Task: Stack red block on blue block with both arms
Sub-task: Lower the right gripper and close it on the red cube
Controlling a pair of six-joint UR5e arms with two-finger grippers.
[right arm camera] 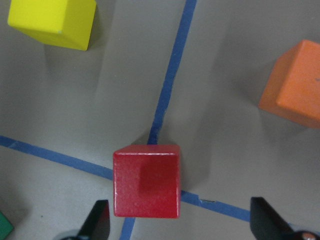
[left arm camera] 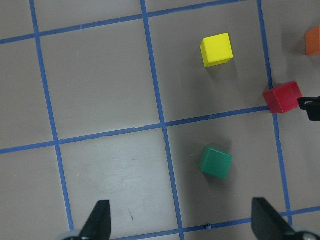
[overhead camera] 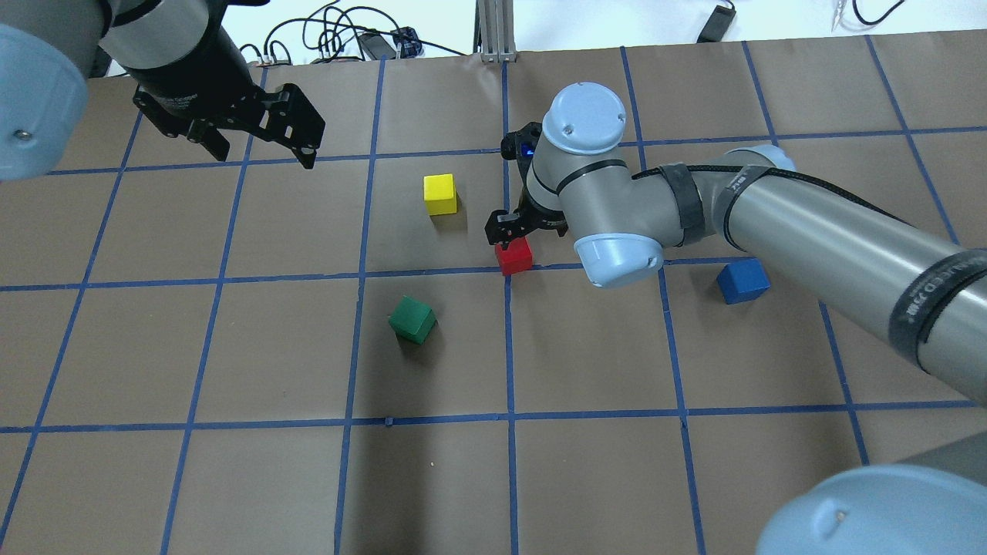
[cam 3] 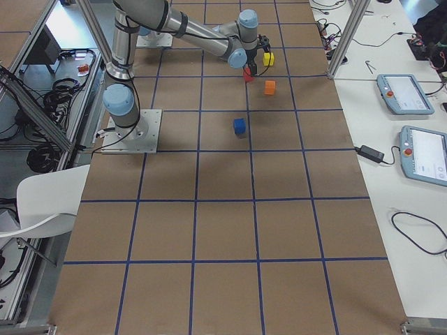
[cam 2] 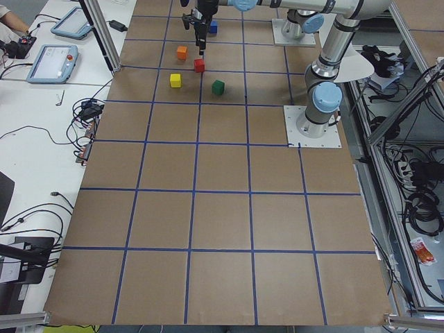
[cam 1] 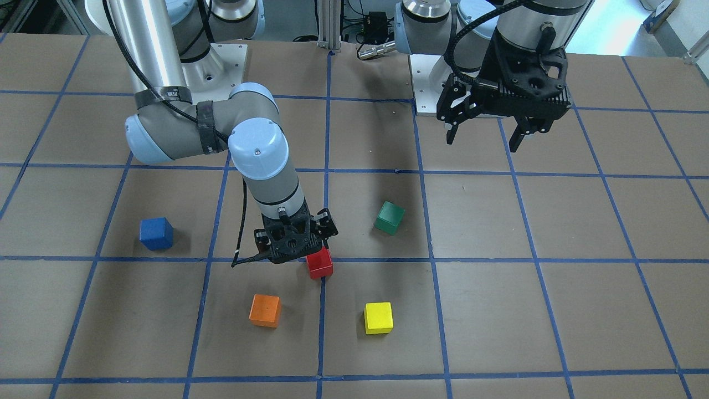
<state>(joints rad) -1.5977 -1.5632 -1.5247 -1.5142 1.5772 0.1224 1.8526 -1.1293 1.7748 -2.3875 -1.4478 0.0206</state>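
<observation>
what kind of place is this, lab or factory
Probably a robotics research lab: two robot arms bolted to a table taped into a blue grid, coloured test cubes like the red block, and teach pendants alongside.

The red block [right arm camera: 146, 181], a matte cube, appears to sit flat on the table [overhead camera: 231, 478] at a crossing of blue tape lines [overhead camera: 509, 347]. The right gripper [right arm camera: 182, 222] hangs straight over it, pointing down with its jaws spread. The block lies nearer one finger and touches neither. The blue block [overhead camera: 742, 280] rests flat on its own, well apart toward the robot's right. The left gripper [cam 1: 483, 141] hangs spread, well away from both blocks.
</observation>
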